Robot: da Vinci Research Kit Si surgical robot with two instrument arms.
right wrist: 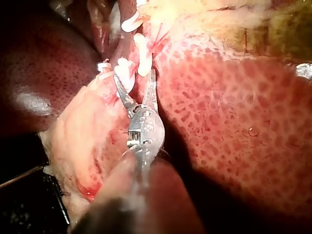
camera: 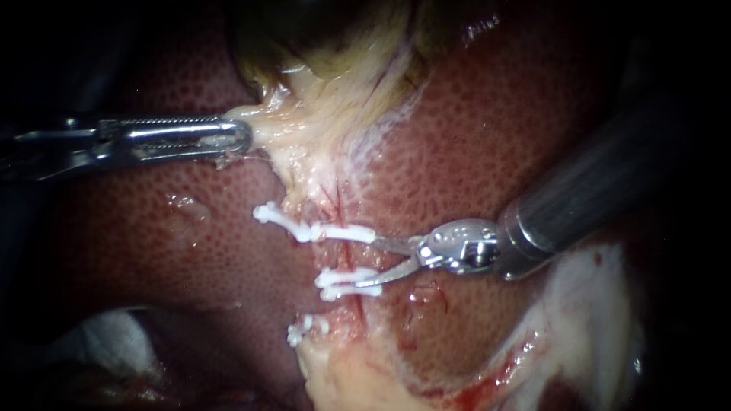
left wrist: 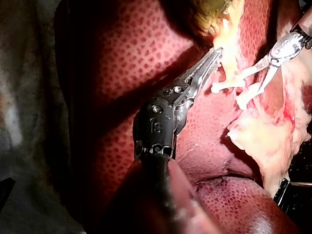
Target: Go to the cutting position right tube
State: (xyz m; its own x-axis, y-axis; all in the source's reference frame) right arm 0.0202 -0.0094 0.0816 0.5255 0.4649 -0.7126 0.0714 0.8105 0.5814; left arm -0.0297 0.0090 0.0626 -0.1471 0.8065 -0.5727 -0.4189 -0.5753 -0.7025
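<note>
My right instrument comes in from the right with its two thin blades open. One blade lies by the upper white clip, the other by the middle clip. The reddish tube runs between those clips, just ahead of the blade tips. A third clip sits lower down. The right wrist view shows the open blades either side of a clip. My left instrument is shut on pale tissue below the gallbladder and holds it to the left; the left wrist view shows these jaws together.
Dark red liver surrounds the tube on both sides. Pale fatty tissue with a bloody edge lies under my right instrument's shaft. White gauze shows at the lower left.
</note>
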